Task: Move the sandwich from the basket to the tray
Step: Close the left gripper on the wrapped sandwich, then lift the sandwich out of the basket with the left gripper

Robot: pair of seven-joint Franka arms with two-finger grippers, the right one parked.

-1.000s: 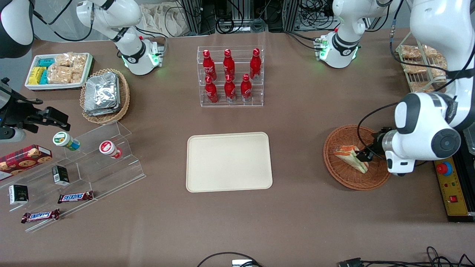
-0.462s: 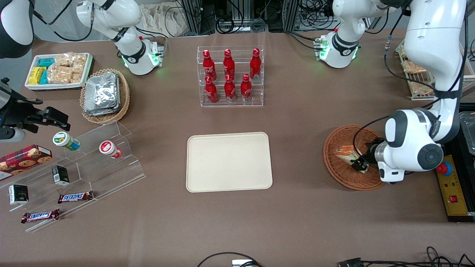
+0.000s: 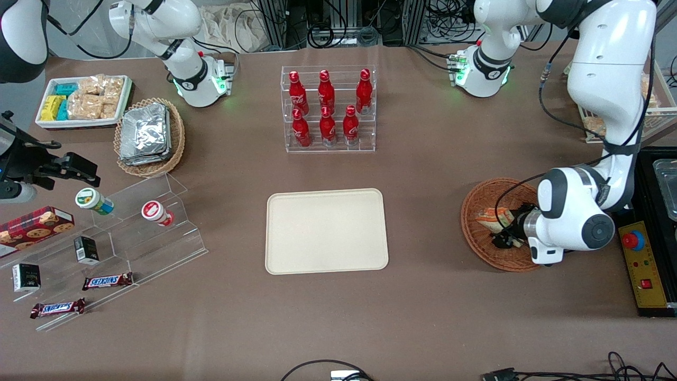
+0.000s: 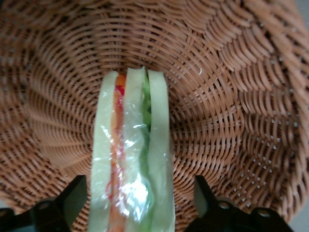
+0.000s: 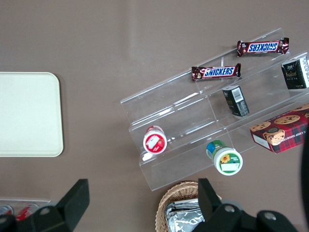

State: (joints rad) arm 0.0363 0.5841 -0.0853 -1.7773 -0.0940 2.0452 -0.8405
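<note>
Now the left arm's gripper point(image 3: 502, 239) is down inside the basket point(image 3: 476, 241), and its jaws stand open with one finger on each side of the sandwich point(image 4: 131, 164). From the wrist camera the two dark fingers point(image 4: 72, 198) sit just beside the bread, and I cannot tell if they touch it. The sandwich lies in the basket with its cut edge facing up at the wrist camera, so you can see the white bread, the orange-red strip and the green strip under the shiny wrap. From the front only a bit of the sandwich point(image 3: 492, 217) peeks out, because the arm covers the rest. The tray point(image 3: 326, 231) lies flat on the desk point(image 3: 423, 174), well apart from the basket, toward the parked arm's end, and it has nothing on it. So I think this is the grabbing step: the arm is lined up and the sandwich is not picked up yet. Next the jaws need to squeeze in on the sandwich, gently, because bread is soft and the wrap is slippery. Then the arm must lift it clear of the basket rim and carry it sideways to the tray. A hard squeeze could squash it, and a weak one could let it slide out.
</note>
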